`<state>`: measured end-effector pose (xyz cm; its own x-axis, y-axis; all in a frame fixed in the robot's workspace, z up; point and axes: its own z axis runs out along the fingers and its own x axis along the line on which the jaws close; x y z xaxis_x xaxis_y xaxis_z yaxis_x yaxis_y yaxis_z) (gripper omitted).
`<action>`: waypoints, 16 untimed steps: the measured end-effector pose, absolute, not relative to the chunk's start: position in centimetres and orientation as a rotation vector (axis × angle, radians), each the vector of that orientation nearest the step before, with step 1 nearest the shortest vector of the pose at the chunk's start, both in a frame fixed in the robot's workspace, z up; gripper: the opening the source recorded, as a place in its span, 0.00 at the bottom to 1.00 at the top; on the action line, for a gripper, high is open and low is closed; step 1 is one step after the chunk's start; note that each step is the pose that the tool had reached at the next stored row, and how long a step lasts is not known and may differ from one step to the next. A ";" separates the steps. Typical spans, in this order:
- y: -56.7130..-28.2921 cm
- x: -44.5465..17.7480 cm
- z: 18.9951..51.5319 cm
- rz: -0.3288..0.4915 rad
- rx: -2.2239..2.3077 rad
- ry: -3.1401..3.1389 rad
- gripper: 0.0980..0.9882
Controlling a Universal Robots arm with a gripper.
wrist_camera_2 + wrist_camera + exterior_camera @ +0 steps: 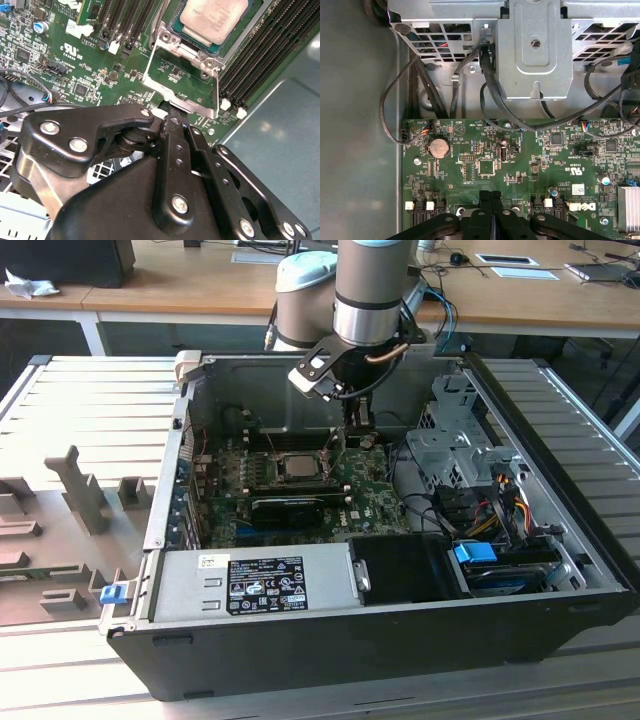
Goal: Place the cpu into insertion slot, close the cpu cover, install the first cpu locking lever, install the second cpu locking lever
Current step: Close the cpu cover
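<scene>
Reaching down into the open computer case [300, 650] with the end effector [171, 111] drawn narrow, fingers [484, 205] pressed together. Touches, at the tips, the near edge of the cpu cover [192, 104], tilted up and open. Faces the cpu [214, 19] seated in the insertion slot [206, 62], just beyond that cover.

Pale silver cpu [215, 19] flat in the insertion slot [256, 14], silvery cpu cover [182, 100] tilted open alongside.
</scene>
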<state>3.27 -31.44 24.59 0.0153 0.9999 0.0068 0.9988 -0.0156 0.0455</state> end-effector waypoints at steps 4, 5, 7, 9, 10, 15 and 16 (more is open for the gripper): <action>-31.4 3.1 24.6 0.057 2.218 2.184 0.01; -31.4 3.1 24.6 0.057 2.219 2.184 0.01; -31.4 3.0 24.6 0.057 2.219 2.184 0.01; -31.4 2.8 24.6 0.057 2.218 2.184 0.01; -31.4 2.8 24.6 0.057 2.218 2.184 0.01; -31.4 2.4 24.6 0.057 2.218 2.184 0.01; -31.4 2.4 24.6 0.057 2.218 2.184 0.01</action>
